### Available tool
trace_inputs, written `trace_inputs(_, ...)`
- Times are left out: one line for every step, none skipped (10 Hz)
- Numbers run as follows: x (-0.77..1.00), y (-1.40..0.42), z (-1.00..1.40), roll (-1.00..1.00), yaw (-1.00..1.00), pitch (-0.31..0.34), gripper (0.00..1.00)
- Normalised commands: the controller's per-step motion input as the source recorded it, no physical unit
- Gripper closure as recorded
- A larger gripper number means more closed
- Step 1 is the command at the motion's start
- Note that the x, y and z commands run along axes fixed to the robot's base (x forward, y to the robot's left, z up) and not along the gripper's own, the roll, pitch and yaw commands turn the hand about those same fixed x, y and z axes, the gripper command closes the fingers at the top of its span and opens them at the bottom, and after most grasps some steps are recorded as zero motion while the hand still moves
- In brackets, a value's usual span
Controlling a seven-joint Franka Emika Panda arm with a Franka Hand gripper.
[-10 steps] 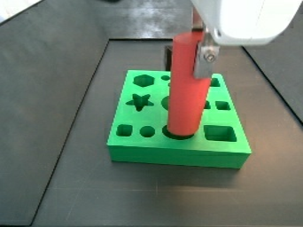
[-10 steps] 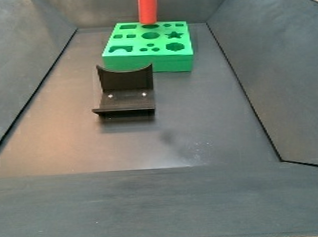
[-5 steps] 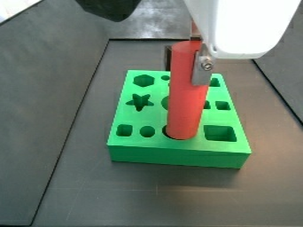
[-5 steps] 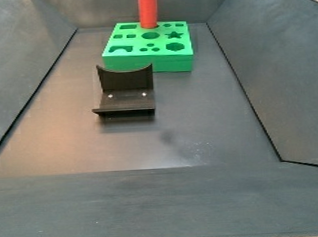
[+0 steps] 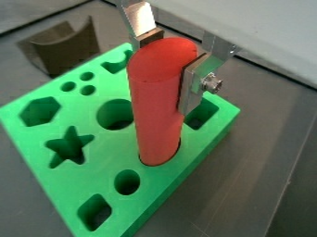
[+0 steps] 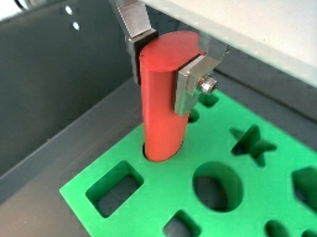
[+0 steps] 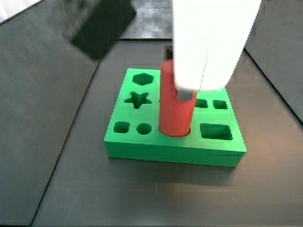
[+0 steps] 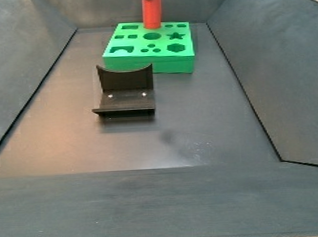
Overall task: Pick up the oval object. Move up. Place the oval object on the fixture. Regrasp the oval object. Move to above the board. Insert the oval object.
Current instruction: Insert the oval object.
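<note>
The oval object point(image 5: 161, 102), a smooth red peg, stands upright with its lower end inside a cut-out near the edge of the green board point(image 5: 173, 190). My gripper point(image 5: 170, 56) is shut on the peg's upper end, one silver finger on each side. Both wrist views show this grip, with the peg point(image 6: 168, 102), gripper point(image 6: 168, 60) and board point(image 6: 155, 185). In a side view the white gripper body hides the peg's top, and the peg point(image 7: 178, 111) rises from the board point(image 7: 178, 151). The dark fixture point(image 8: 124, 89) stands empty in front of the board point(image 8: 152, 59).
Dark sloping walls enclose the grey floor on the left, right and back. The board has several other open holes, among them a star point(image 5: 69, 146) and a hexagon point(image 5: 37, 111). The fixture also shows in a wrist view point(image 5: 56, 42).
My gripper has come down with the peg, and the peg's lower end sits deeper in the board's hole. Less of the peg shows above the board.
</note>
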Motion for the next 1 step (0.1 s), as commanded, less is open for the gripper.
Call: trace_inputs(0.0, 0.0, 0.0, 0.0, 0.0, 0.0, 1.0)
